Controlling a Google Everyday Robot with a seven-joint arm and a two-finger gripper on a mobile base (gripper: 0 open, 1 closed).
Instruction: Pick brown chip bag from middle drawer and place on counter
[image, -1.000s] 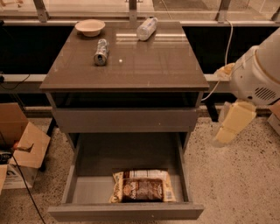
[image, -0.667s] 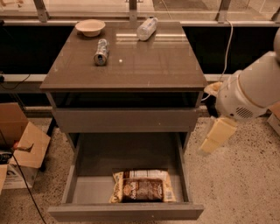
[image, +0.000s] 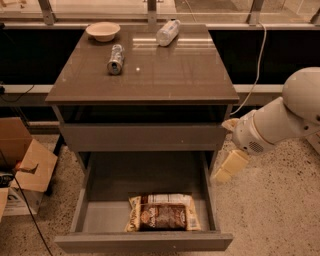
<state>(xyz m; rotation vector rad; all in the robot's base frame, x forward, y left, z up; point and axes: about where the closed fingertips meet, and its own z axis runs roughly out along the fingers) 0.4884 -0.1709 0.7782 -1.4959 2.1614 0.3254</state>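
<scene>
Hand (image: 229, 169) hangs at right of centre in the frame, just outside the right wall of the middle drawer (image: 145, 242), on the end of a white arm (image: 290, 117) that comes in from the right edge. Open or closed: open.

Brown chip bag (image: 162, 216) lies flat on the drawer floor, close behind the drawer front and right of its middle. From the hand it sits down and to the left in the frame. Its long axis runs left to right, parallel with the drawer front; dark face and round logo up. Nothing rests on it and nothing touches it.

Judgement: the hand must cross the right drawer wall, then drop, and a grip across the bag's short side looks the natural one. Crinkly bag, likely to slip or crush.

Drawer is pulled well out. Flat grey panel (image: 145, 137) above it is shut.

Desk (image: 170, 75) is glossy brown. Silver can (image: 116, 59) lies on its side at left, clear bottle (image: 168, 32) at the back edge, pale bowl (image: 103, 31) in the back left corner. The front half is bare, room enough for the bag.

Speckled floor (image: 280, 215). Cardboard box (image: 30, 167) at lower left. Pale cable (image: 257, 65) hangs at upper right.
</scene>
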